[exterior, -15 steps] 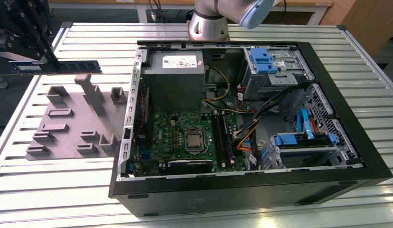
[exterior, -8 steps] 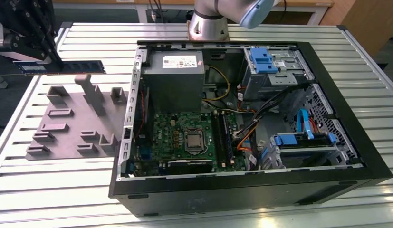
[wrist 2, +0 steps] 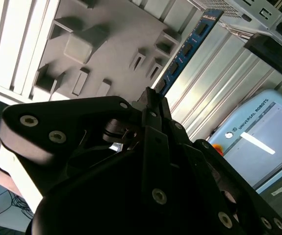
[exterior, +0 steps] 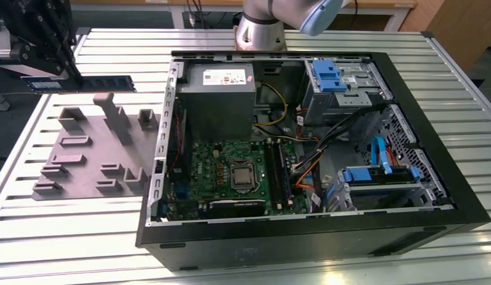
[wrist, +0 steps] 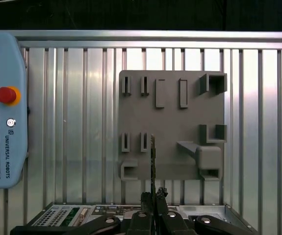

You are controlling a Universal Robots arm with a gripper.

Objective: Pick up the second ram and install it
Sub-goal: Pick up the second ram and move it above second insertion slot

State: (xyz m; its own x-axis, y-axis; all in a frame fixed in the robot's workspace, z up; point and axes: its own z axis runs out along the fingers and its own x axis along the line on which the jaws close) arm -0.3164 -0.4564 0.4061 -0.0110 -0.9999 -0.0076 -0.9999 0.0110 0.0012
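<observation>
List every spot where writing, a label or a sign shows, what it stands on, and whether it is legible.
teach pendant: maker's name in capitals along its edge, legible.
grey power supply: label, too small to read.
second ram: white sticker, too small to read.

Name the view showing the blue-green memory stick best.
The exterior view: the long, flat blue-green memory stick shows its full chip-covered side. The second wrist view shows it foreshortened; the first wrist view shows it edge-on.
</observation>
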